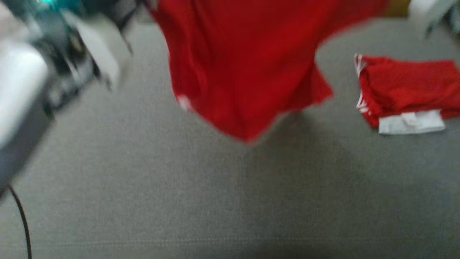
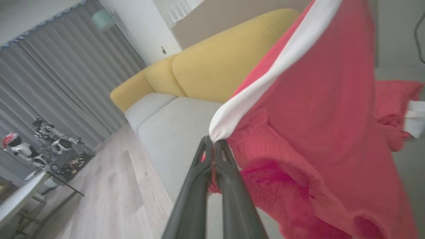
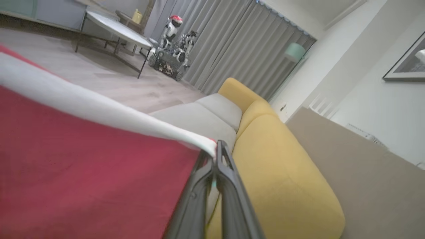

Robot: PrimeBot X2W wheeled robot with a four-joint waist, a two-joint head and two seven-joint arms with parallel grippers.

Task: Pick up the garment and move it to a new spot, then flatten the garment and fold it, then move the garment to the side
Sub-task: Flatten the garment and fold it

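- garment (image 1: pixel 244 64): red with a white band, held up in the air between both claws
- left claw (image 2: pixel 212 141): fingers together, clamped on one end of the band (image 2: pixel 282 56)
- in the left wrist view the band runs up and away from the tips and the red cloth hangs on that view's right
- right claw (image 3: pixel 215 149): fingers together, clamped on an end of the band; the band stretches off to that view's left with red cloth below it
- head view is blurred: the garment drops from the top edge and narrows to a point near mid-frame, over a grey surface (image 1: pixel 143 198)
- its shadow lies just below and to the right of the point; cannot tell if the tip touches the surface
- small white patch (image 1: pixel 184 102) on the garment's lower left edge
- folded piece (image 1: pixel 406 86): red, white band at its near edge, lying flat on the same surface at the right, well apart from the hanging garment
- left arm (image 1: pixel 97 50): pale blur at the head view's upper left
- cable (image 1: pixel 21 219): dark, lower left corner
- sofa (image 2: pixel 215 66): yellow back, pale grey seat, behind the garment in both wrist views
- curtains (image 3: pixel 239 46) grey; small robot figures (image 3: pixel 172 36) stand in front of them, next to a table (image 3: pixel 116 30) on a wood floor
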